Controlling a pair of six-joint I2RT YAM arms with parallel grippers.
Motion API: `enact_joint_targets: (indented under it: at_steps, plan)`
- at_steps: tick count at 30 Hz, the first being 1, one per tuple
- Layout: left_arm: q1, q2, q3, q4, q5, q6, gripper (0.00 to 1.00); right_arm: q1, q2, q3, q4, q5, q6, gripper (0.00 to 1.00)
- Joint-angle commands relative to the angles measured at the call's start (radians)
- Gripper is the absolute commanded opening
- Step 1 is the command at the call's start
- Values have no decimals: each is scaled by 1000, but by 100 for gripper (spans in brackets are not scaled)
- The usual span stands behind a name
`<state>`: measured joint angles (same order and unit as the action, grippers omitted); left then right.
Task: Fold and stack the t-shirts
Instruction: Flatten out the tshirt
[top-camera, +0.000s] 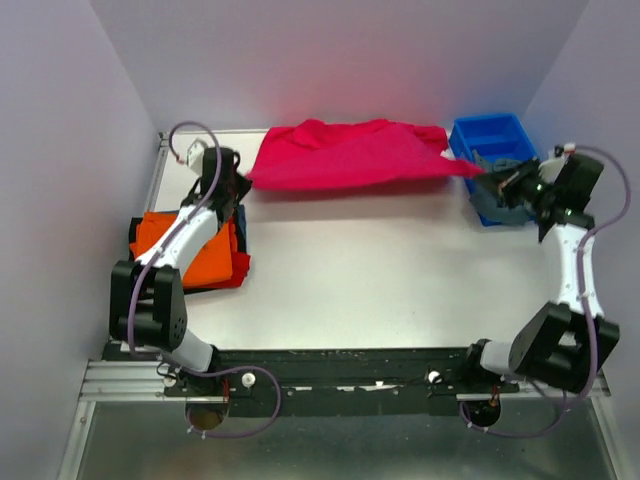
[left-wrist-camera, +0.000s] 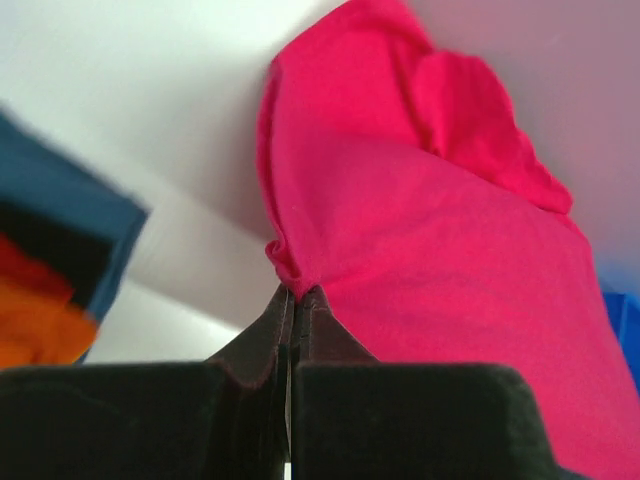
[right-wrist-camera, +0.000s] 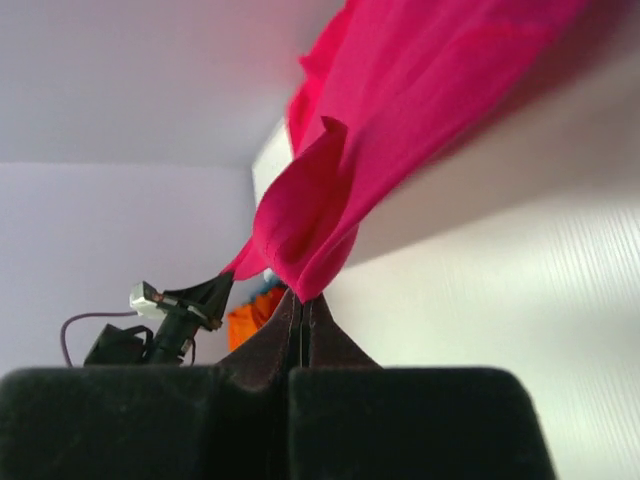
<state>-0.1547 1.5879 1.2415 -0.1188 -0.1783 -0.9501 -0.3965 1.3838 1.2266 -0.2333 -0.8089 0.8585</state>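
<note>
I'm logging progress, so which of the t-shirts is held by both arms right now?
The crimson-pink t-shirt, stretched between both arms' shut jaws; the orange t-shirt and red t-shirt lie piled at left.

Robot lab, test cell. White tabletop (top-camera: 350, 290) boxed by plain pale walls (top-camera: 60, 200) on three sides. Left arm (top-camera: 185, 235) and right arm (top-camera: 572, 265) bolted on black rail (top-camera: 350, 362) over aluminium frame (top-camera: 110, 380), purple cables (top-camera: 131, 310) in loose loops. Grey metal sheet (top-camera: 320, 445) in front of frame; flat, even light. Props: crimson-pink t-shirt (top-camera: 350, 155), blue plastic bin (top-camera: 490, 135).
</note>
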Motion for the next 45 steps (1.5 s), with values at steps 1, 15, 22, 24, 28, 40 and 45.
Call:
enact_joint_targets:
  at_steps: [1, 15, 22, 24, 28, 40, 45]
  plan:
    - [-12, -238, -305, 110, 9, -108, 0, -5, -260, -269, -4, 101, -76, 1]
    - [-115, -684, -811, -5, 8, -191, 0, -8, -869, -661, -368, 447, -308, 1]
    - [-115, -528, -673, -51, -59, -211, 0, -7, -538, -549, -213, 343, -343, 1]
    - [-115, -459, -639, -35, -73, -245, 0, -5, -413, -488, -192, 300, -342, 1]
    - [-115, -301, -535, -42, -101, -291, 0, 18, -238, -421, -101, 261, -291, 1]
    - [-92, 7, -206, -211, -162, -291, 0, 120, 159, -133, -44, 266, -283, 1]
    - [-60, 20, -212, -182, -145, -299, 0, 131, 236, -56, -44, 248, -300, 1]
